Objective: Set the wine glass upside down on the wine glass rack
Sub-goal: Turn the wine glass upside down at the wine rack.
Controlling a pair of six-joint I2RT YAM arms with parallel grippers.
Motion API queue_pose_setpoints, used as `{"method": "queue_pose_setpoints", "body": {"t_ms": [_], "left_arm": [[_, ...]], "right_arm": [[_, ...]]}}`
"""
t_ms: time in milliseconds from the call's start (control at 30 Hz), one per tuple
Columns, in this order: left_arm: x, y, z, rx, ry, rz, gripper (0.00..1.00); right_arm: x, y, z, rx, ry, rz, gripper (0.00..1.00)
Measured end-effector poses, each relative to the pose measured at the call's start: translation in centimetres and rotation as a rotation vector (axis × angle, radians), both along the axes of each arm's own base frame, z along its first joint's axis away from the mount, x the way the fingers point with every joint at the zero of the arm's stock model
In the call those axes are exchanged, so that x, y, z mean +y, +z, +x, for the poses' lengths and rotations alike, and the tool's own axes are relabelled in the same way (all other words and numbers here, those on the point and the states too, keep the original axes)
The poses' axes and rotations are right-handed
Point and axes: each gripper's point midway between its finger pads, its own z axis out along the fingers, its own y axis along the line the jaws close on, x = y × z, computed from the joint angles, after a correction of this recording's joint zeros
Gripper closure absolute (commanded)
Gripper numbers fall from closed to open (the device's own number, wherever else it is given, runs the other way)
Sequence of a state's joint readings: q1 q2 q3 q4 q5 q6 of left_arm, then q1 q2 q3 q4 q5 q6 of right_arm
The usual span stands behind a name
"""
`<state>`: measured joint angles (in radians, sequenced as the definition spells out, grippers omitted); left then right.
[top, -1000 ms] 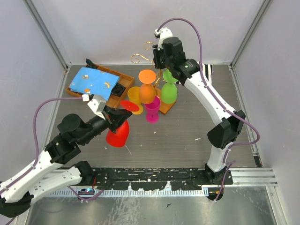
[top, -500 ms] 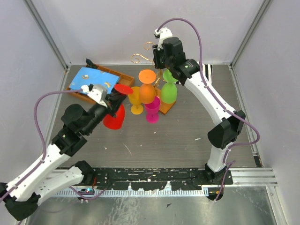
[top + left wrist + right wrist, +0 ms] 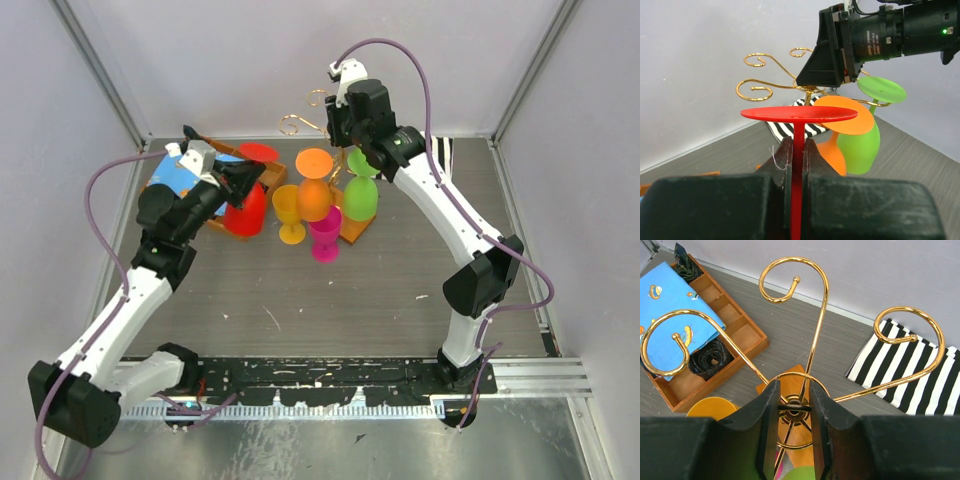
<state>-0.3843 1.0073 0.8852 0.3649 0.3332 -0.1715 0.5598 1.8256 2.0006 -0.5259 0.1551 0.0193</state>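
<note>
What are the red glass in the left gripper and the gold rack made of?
The red wine glass looks like opaque plastic, probably: solid colour, dull sheen, nothing shows through its foot. The wine glass rack looks like thin bent metal wire, polished gold finish, with bright glints along its curls.

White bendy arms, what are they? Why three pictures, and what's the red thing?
They are two robot arms bolted to a grey table. One picture looks down from above; the other two come from a small camera on each wrist. The left tool pinches the stem of a red plastic wine glass, held upside down. The right tool grips the middle of a thin gold wire wine glass rack, where an orange glass and a green glass hang upside down. A wooden tray with a blue cloth lies at the far left.
</note>
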Motion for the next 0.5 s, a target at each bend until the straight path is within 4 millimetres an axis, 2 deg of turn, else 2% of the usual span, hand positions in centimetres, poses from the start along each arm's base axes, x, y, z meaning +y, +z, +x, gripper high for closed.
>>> {"method": "queue_pose_setpoints", "body": {"t_ms": [200,333,500], "left_arm": [[-0.3,0.5,2.1,-0.064,-0.059,-0.031,1.0],[-1.2,0.9,2.7,-0.122,-0.115,-0.045,1.0],[-2.1,0.1,3.7,-0.137,-0.16,-0.062,1.0]], "right_arm": [[0.0,0.0,0.0,-0.001,0.002,-0.003,0.85],[0.0,0.0,0.0,-0.002,0.003,-0.006,0.85],[0.0,0.0,0.0,-0.004,0.004,-0.008,0.85]]}}
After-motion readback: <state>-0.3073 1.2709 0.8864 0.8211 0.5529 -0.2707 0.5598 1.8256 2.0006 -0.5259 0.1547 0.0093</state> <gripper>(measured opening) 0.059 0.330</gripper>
